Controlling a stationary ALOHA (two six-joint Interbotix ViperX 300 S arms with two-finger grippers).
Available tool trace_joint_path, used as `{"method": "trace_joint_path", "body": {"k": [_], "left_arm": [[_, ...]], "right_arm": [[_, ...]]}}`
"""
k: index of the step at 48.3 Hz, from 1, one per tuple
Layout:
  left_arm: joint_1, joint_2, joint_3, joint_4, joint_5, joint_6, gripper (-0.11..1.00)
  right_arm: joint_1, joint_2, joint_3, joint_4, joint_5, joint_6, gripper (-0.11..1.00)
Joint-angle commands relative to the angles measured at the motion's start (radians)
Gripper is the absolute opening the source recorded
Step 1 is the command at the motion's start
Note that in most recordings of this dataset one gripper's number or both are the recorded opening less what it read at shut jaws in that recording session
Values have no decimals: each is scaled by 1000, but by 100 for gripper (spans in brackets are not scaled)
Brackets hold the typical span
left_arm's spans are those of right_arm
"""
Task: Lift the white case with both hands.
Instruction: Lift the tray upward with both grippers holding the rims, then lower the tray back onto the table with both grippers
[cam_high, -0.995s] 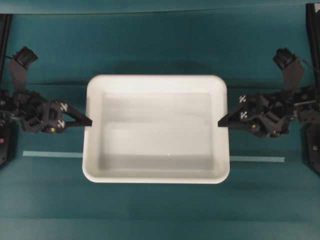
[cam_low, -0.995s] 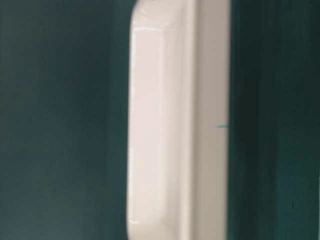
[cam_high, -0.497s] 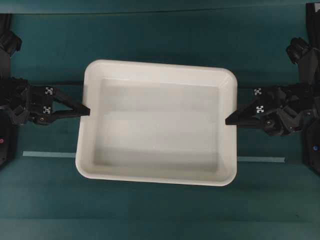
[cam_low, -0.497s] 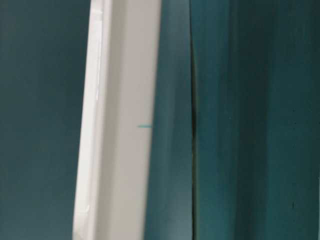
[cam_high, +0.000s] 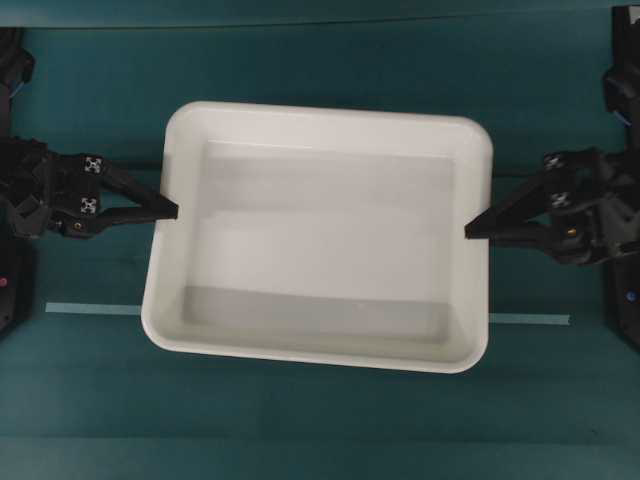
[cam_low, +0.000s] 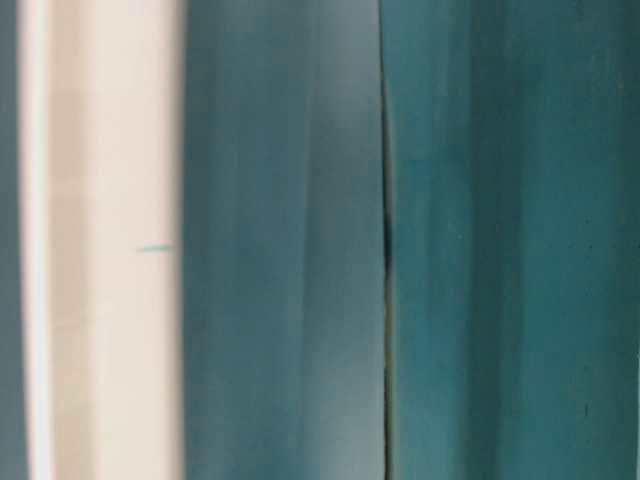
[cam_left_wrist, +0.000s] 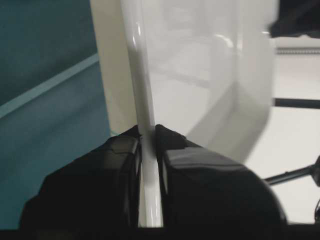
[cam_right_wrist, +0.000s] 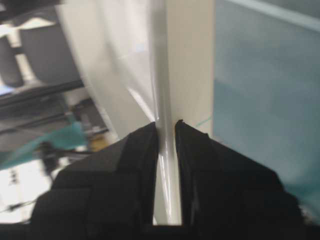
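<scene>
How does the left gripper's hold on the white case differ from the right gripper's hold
The left gripper pinches the white case on its left rim, while the right gripper pinches the opposite, right rim. In the overhead view the left gripper sits slightly higher in the picture than the right. Shared: both are black pointed pincers, shut on the thin rim about midway along each short side, with nothing else held.

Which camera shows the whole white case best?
The overhead view: the white case shows whole, rim to rim. Table-level shows only a blurred white band; each wrist view shows just a stretch of rim.
</scene>
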Motion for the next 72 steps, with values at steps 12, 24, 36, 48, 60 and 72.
{"method": "trace_joint_path", "body": {"k": [12,24,36,48,60,72], "left_arm": [[-26,26,-166,-2,63,-9,7],[-26,26,-212,-2,92,-52,7],[-28,26,-216,-2,104,-55,7],[-32,31,-221,-2,103,-57,7],[-29,44,-179,-2,98,-57,7],[-17,75,-86,-3,55,-57,7]], "right_arm": [[-6,-17,-97,3,-6,60,11],[-17,-28,-98,3,60,66,11],[-26,-29,-100,3,69,64,11],[-31,-29,-101,3,69,61,11],[-48,-11,-95,-25,106,29,11],[-49,83,-72,-31,163,-63,11]]}}
